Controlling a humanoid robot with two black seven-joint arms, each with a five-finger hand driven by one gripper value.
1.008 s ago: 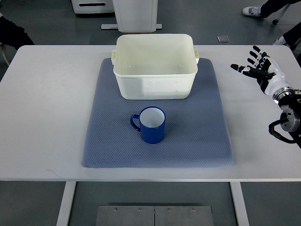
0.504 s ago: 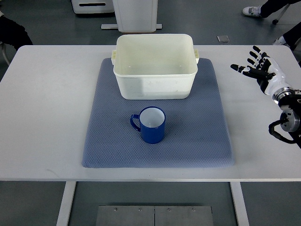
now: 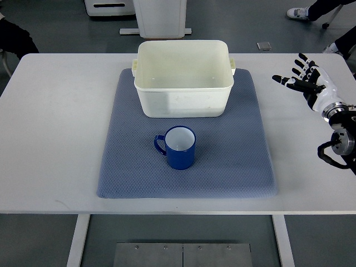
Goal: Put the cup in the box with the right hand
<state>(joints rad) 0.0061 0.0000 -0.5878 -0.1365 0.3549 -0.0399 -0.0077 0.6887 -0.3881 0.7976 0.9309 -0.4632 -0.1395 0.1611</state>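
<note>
A blue cup (image 3: 177, 147) with a white inside stands upright on the blue-grey mat (image 3: 239, 150), its handle pointing left. Behind it on the mat sits the cream plastic box (image 3: 183, 94), open at the top with nothing inside. My right hand (image 3: 303, 78) hovers over the table's right end, far to the right of cup and box, fingers spread and holding nothing. Its arm (image 3: 339, 133) enters from the right edge. The left arm does not show.
The white table (image 3: 55, 139) carries only the mat, box and cup. Beyond its far edge stand a white pedestal base (image 3: 158, 19) and a person's shoes (image 3: 297, 12) on the floor. A dark sleeve (image 3: 14, 39) shows at the upper left.
</note>
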